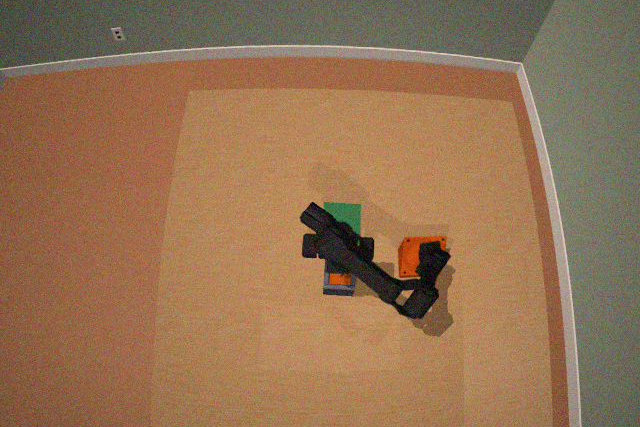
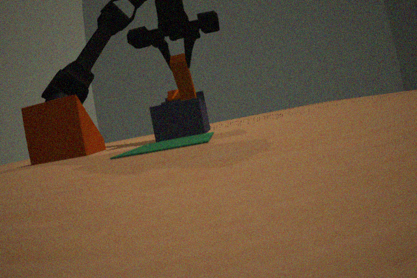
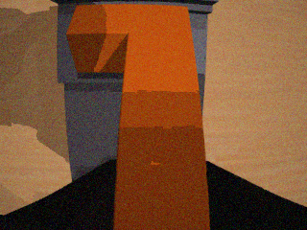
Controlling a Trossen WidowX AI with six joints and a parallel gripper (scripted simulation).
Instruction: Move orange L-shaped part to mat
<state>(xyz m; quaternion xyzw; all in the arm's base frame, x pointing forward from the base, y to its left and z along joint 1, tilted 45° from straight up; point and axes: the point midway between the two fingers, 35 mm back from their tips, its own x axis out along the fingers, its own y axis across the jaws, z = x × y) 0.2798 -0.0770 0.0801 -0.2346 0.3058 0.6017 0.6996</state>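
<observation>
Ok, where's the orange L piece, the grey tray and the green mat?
orange L piece (image 2: 182, 76), exterior view, middle of its raised long arm.
grey tray (image 2: 178, 118), exterior view, its front wall.
green mat (image 1: 343, 214), top view, bare part beyond the arm.

Matte black arm (image 1: 361, 267) of boxy links and rounded joints; two slim tapered black fingers (image 2: 165, 53) beneath a crossbar with cylindrical ends; orange block base (image 2: 60, 128)
</observation>
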